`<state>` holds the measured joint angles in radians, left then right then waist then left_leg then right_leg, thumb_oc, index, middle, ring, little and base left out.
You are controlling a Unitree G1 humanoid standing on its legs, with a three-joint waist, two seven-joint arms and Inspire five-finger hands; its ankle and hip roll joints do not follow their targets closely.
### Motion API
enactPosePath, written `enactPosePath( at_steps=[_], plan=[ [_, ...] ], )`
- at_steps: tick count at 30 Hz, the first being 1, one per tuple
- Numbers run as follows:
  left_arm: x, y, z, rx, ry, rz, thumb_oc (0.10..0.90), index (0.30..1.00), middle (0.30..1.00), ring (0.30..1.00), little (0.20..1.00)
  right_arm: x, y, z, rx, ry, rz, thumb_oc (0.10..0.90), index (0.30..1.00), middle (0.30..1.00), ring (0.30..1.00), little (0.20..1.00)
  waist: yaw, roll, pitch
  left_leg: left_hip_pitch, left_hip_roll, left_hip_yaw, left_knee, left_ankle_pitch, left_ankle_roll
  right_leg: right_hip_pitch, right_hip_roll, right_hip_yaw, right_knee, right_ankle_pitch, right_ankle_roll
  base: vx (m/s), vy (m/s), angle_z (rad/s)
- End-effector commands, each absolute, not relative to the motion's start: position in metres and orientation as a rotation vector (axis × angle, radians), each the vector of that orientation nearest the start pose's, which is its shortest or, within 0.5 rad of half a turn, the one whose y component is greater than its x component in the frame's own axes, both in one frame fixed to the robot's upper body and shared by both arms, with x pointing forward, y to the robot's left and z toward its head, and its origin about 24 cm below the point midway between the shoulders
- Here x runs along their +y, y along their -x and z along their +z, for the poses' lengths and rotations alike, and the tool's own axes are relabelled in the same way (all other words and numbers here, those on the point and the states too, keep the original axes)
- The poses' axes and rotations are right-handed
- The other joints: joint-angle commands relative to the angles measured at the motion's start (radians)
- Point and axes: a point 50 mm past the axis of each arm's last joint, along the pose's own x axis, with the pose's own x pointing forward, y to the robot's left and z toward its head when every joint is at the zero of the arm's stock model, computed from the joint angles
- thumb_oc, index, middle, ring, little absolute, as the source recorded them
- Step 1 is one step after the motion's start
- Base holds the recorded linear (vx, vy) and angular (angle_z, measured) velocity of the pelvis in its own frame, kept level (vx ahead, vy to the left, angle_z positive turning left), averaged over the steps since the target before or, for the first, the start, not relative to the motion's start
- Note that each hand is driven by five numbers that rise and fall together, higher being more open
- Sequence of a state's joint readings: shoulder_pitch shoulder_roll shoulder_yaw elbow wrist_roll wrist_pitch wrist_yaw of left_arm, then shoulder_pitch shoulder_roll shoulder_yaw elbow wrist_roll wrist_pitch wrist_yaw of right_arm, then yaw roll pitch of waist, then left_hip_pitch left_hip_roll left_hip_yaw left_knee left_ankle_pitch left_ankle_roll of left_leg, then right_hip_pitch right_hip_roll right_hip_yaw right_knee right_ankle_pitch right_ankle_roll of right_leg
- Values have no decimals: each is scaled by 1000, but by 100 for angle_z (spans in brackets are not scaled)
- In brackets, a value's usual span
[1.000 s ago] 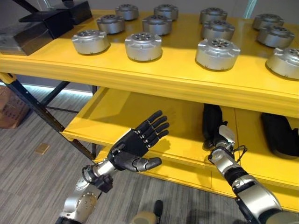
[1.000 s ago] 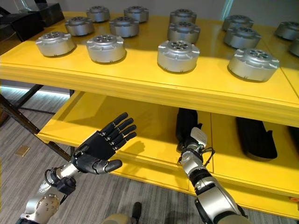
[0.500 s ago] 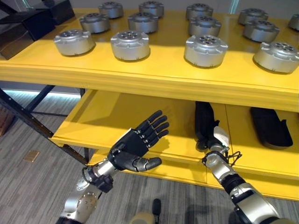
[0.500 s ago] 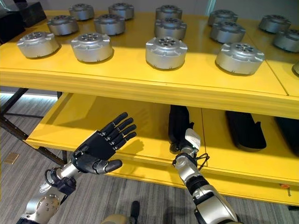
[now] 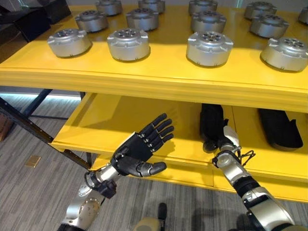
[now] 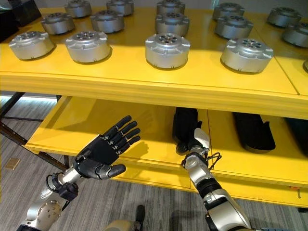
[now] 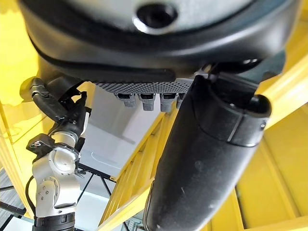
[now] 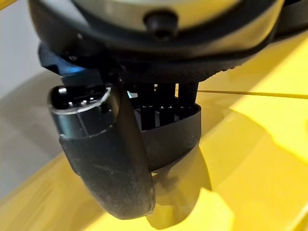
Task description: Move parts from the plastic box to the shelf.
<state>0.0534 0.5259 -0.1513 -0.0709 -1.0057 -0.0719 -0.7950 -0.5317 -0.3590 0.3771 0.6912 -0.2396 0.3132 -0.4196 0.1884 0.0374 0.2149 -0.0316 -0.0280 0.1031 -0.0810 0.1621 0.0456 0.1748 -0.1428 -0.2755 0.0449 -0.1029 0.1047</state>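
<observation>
Silver round parts stand in rows on the top board of the yellow shelf, apart from one another. The plastic box is visible on the lower board.

The left hand is held palm-up in front of the lower board, fingers straight and spread, thumb out to the side, empty.

The right hand reaches onto the lower board under the top one, its fingers open at the black plastic box; the right wrist view shows fingers straight at the rim of the box.

Another black plastic box lies on the lower board, to the right of the right hand and apart from it.

Dark boxes sit at the far left of the top board.
</observation>
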Motion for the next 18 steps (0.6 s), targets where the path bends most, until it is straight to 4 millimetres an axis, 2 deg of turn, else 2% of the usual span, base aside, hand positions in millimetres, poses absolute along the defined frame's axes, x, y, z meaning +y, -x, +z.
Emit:
enactPosePath(
  at_steps=[1,5,8,11,18],
  plan=[
    [178,-230,125,-460,433,-951,900,1000,1000,1000,1000,-208,-346,57,152,1065,-292,900,1000,1000,1000,1000,-4,-2,-5,66,32,19,59,-177,-27,-116,-6,-3,56,77,-16,0,0,0],
    [179,-228,127,-471,433,-947,900,1000,1000,1000,1000,-209,-345,67,63,1197,-304,900,1000,1000,1000,1000,-9,-1,-3,63,34,21,58,-175,-27,-120,-5,0,58,76,-16,-17,5,-3],
    [181,-227,127,-481,434,-947,900,1000,1000,1000,1000,-207,-347,84,-59,1363,-295,900,1000,1000,1000,1000,-13,0,-2,59,33,21,60,-176,-27,-125,-5,2,61,73,-14,-26,10,-4],
    [182,-226,128,-483,433,-948,900,1000,1000,1000,1000,-205,-346,93,-129,1467,-269,900,1000,1000,1000,1000,-13,-1,-3,56,31,22,61,-176,-27,-126,-5,0,62,72,-14,-6,3,-2],
    [188,-223,129,-490,412,-939,900,1000,1000,1000,1000,-210,-343,102,-143,1635,-249,900,1000,1000,1000,1000,-18,-6,-4,52,33,25,62,-176,-28,-131,-6,0,67,68,-11,0,0,0]
  ],
)
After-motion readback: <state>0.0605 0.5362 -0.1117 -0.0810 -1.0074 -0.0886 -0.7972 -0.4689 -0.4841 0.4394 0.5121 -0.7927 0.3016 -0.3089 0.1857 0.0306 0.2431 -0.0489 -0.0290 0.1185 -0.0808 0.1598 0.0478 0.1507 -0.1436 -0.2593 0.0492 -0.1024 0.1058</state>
